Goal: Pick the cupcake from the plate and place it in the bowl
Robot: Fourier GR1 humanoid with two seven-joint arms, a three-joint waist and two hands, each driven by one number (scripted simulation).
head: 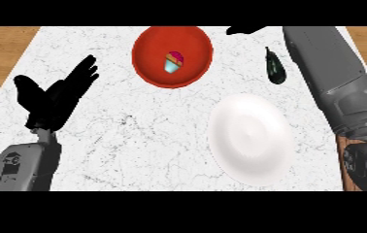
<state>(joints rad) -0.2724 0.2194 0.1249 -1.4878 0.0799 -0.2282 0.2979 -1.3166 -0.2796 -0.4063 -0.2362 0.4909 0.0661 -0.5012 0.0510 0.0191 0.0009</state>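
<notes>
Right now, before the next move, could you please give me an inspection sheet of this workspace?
Surface: white marble counter, no spill seen.
Job's things: cupcake lies on the red plate; white bowl bears nothing.
Clutter: dark eggplant, lying beside the right forearm.
Hands: left hand open, resting near the left edge, holding nothing; right hand shows only partly at the top edge.
Cables: nothing seen.
Surroundings: wood strip beyond the counter's far corners.
</notes>
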